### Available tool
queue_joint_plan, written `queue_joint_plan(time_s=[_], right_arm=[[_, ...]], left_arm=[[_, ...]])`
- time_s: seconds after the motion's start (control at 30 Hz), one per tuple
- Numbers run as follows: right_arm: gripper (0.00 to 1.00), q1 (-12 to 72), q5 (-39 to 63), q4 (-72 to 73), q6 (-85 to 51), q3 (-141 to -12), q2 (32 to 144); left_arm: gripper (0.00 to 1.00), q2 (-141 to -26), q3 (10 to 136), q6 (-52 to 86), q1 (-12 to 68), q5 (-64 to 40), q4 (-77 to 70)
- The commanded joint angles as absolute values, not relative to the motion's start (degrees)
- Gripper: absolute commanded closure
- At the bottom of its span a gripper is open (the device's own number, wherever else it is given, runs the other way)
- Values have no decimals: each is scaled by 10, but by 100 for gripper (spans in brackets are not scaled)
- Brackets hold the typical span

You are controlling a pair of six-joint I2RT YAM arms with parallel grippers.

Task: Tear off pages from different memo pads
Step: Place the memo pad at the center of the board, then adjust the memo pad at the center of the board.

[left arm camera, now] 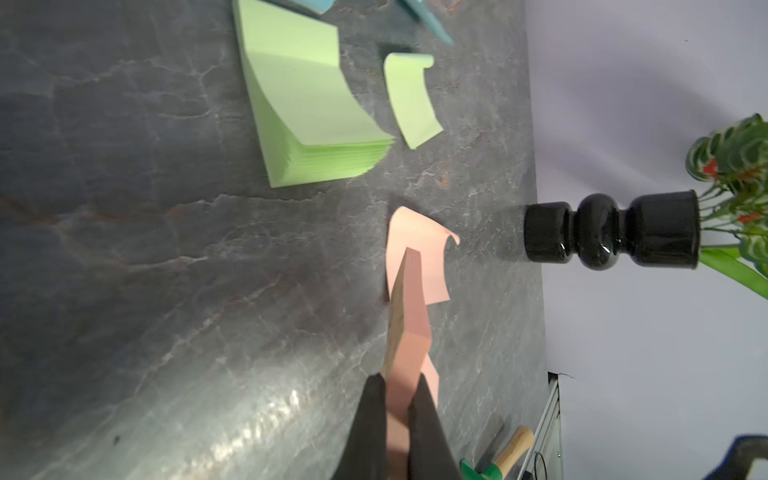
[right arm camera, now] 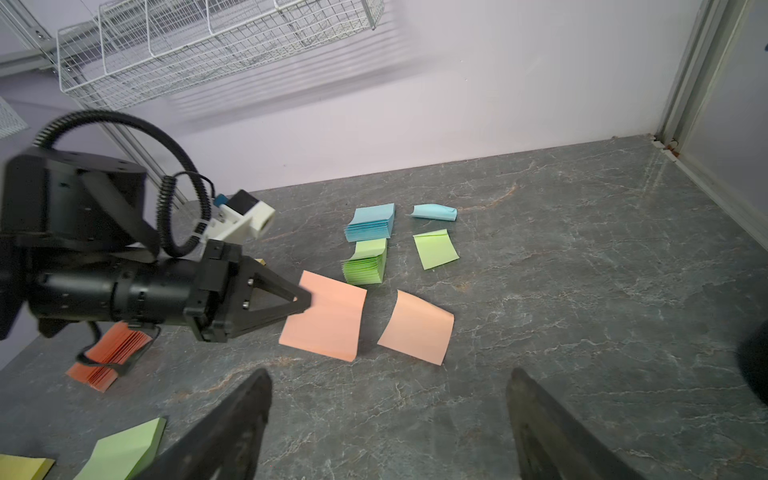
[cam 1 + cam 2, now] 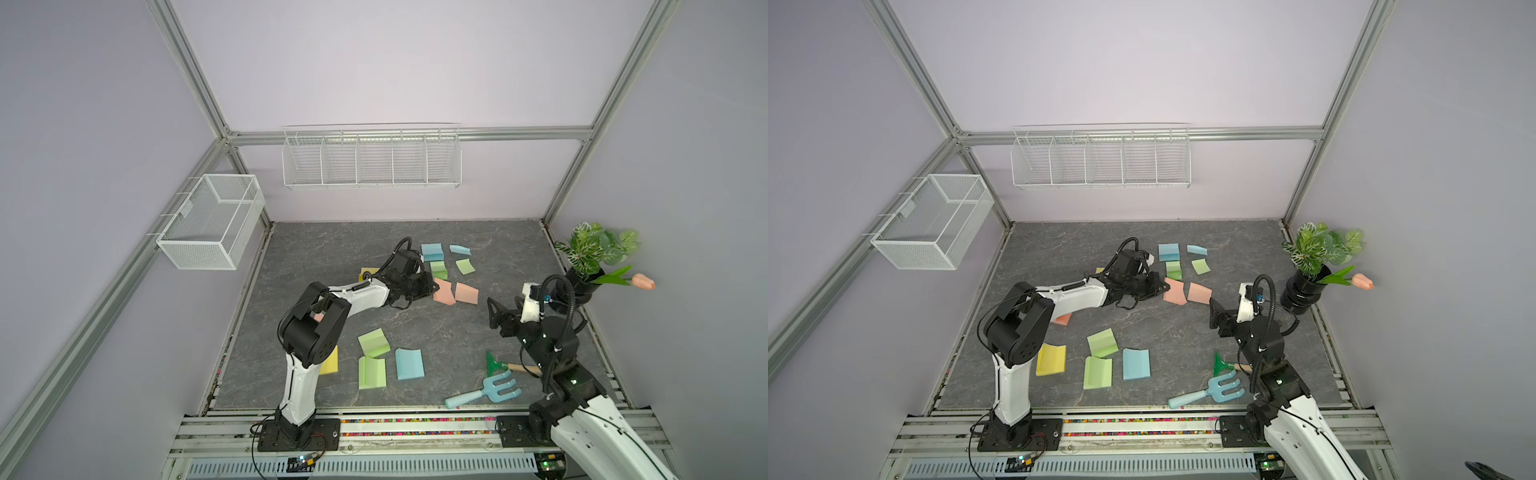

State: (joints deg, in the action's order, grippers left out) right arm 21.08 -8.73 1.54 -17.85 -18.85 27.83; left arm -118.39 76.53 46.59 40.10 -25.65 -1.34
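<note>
My left gripper [image 3: 432, 286] [image 1: 401, 378] is shut on the edge of a salmon-orange memo pad [image 2: 324, 316] [image 1: 409, 316], held just above the table. A loose salmon-orange page [image 2: 415, 328] [image 3: 466, 293] lies right beside it. My right gripper [image 2: 390, 374] [image 3: 496, 311] is open and empty, a short way in front of that page. Further back are a blue pad [image 3: 432, 251], a green pad [image 3: 439, 270], a curled blue page [image 3: 459, 249] and a green page [image 3: 465, 266]. Nearer the front lie two green pads [image 3: 374, 343], a blue pad [image 3: 409, 363] and a yellow pad [image 3: 1050, 359].
A blue toy fork [image 3: 486, 392] and a green trowel [image 3: 496, 365] lie by my right arm's base. A black vase [image 3: 579, 286] with plants stands at the right edge. Another orange pad [image 2: 108, 361] sits under my left arm. Wire baskets [image 3: 370, 160] hang on the walls.
</note>
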Motion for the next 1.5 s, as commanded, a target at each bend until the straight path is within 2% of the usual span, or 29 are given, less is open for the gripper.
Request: queue_joint_plan(time_s=[0.0, 0.4, 0.5, 0.67, 0.73, 0.9, 1.07, 1.17, 1.33, 1.47], right_arm=[[11, 211, -77, 44, -207, -172, 259], [11, 211, -78, 42, -218, -167, 234], [11, 211, -85, 34, -217, -167, 225], [11, 212, -95, 25, -210, -170, 219], [11, 213, -105, 8, -213, -178, 225], [11, 213, -109, -23, -208, -201, 243], [11, 221, -65, -48, -190, -226, 298], [11, 255, -60, -96, -170, -265, 349], [11, 381, -113, -143, -122, -310, 440], [11, 460, -132, -155, -107, -328, 519]], left_arm=[[100, -1210, 800, 488, 389, -287, -2], [100, -1271, 899, 417, 379, -240, 159], [92, -1281, 922, 401, 379, -229, 196], [64, -1266, 934, 383, 379, -201, 241], [57, -1244, 935, 368, 379, -165, 269], [50, -1162, 915, 331, 379, -80, 317], [49, -1030, 822, 305, 379, -5, 300], [50, -936, 733, 295, 379, 50, 265], [48, -739, 519, 290, 379, 104, 121], [38, -622, 380, 265, 379, 118, 8]])
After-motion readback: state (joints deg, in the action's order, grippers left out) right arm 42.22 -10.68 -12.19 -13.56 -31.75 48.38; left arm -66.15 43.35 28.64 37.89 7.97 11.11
